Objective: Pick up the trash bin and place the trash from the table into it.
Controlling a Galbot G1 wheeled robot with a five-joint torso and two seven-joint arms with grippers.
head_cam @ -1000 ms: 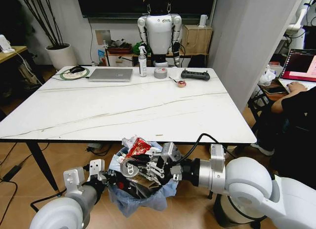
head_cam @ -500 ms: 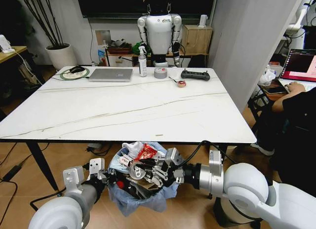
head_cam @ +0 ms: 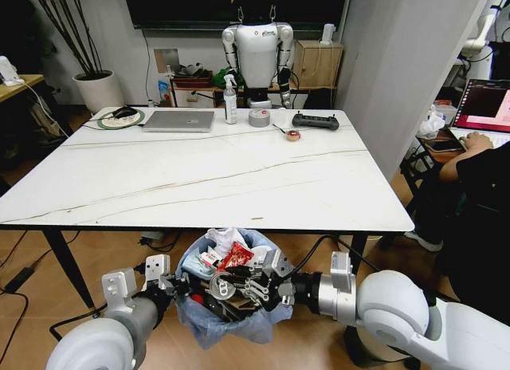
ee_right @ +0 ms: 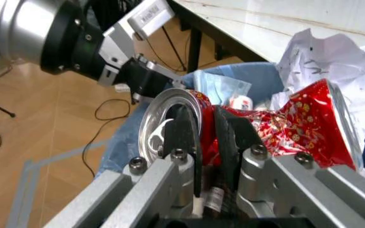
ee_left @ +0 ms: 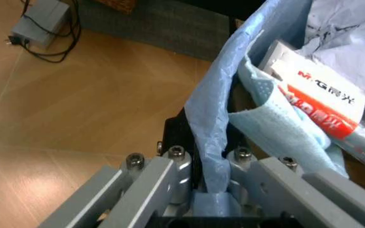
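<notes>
At lower centre, the right gripper [head_cam: 231,284] clamps a crushed red can [ee_right: 258,124] inside the trash bin [head_cam: 225,326], lower than before; the left gripper [ee_left: 211,164] pinches the bin's blue liner below the worktop [head_cam: 223,175].

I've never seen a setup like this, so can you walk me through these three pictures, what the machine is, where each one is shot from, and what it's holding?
It is a wheeled robot with two arms. The wide picture comes from its head, looking down at the table; the other two come from cameras on its wrists. The left gripper has its jaws shut on the trash bin, pinching the blue bag at the rim. The right gripper holds a crushed red can over the bin's trash. At the table's far edge lie a laptop and tape roll.
</notes>
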